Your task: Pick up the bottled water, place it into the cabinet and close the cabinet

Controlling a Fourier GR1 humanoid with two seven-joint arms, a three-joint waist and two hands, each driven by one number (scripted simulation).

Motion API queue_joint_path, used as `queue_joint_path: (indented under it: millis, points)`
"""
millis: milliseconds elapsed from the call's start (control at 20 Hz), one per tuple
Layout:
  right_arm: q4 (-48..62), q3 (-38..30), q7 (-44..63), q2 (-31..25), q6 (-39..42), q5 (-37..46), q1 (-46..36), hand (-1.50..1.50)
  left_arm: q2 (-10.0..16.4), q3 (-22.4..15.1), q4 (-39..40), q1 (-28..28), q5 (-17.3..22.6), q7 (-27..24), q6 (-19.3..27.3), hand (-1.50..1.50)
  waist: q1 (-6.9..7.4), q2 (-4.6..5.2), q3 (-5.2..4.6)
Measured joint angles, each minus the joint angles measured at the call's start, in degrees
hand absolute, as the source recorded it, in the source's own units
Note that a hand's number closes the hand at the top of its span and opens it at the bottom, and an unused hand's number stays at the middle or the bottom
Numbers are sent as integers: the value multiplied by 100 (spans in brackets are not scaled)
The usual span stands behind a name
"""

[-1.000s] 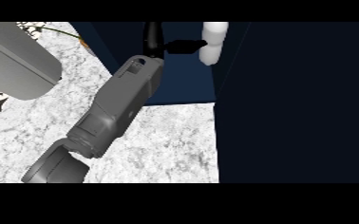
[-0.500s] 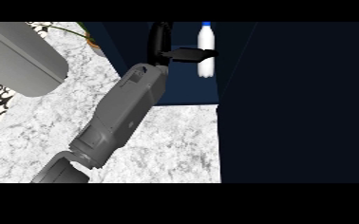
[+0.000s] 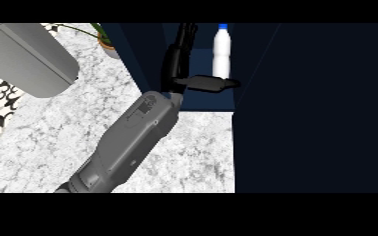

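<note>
Your right hand [image 3: 177,70] reaches into the open cabinet [image 3: 208,101] with its fingers [image 3: 183,42] straight and pointing deeper in. Its thumb [image 3: 210,83] sticks out sideways to the right. The hand is spread wide and holds nothing.

The bottled water [image 3: 221,52] stands upright inside the cabinet, just right of the fingers, white with a blue cap. The thumb crosses in front of its lower end; you cannot tell whether the two touch.

The cabinet's inside is dark blue and shadowed. A broad dark panel [image 3: 310,110] fills the whole right side of the view, next to the opening.

Your grey forearm [image 3: 129,145] slants up from the lower left over a white and grey marbled counter [image 3: 44,130]. At the upper left a large rounded grey shape [image 3: 33,60] lies over the counter. Behind it, close to the cabinet's left wall, stands a potted plant [image 3: 105,37] with thin green leaves.
</note>
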Motion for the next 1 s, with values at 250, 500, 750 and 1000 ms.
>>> queue_joint_path:
  millis: [250, 500, 750, 1000]
  points:
    - [5, 38, 59, 22, -68, 12, -83, -150, 85, -392, -1291, 848, -146, 336, 192, -150, 36, -4, 1]
    - [-26, 136, 124, 1, -115, 25, -107, -150, 266, -820, -2452, 1849, -320, 491, 363, -150, 25, 2, 0]
    - [-16, 498, 304, -219, 127, 68, -161, 150, 634, -1167, -3552, 2845, -434, 564, 439, -150, 50, 7, 0]
    - [-33, 984, 564, -529, 423, 132, -276, 150, 1014, -1289, -4337, 3624, -484, 491, 409, -150, 48, 18, -3]
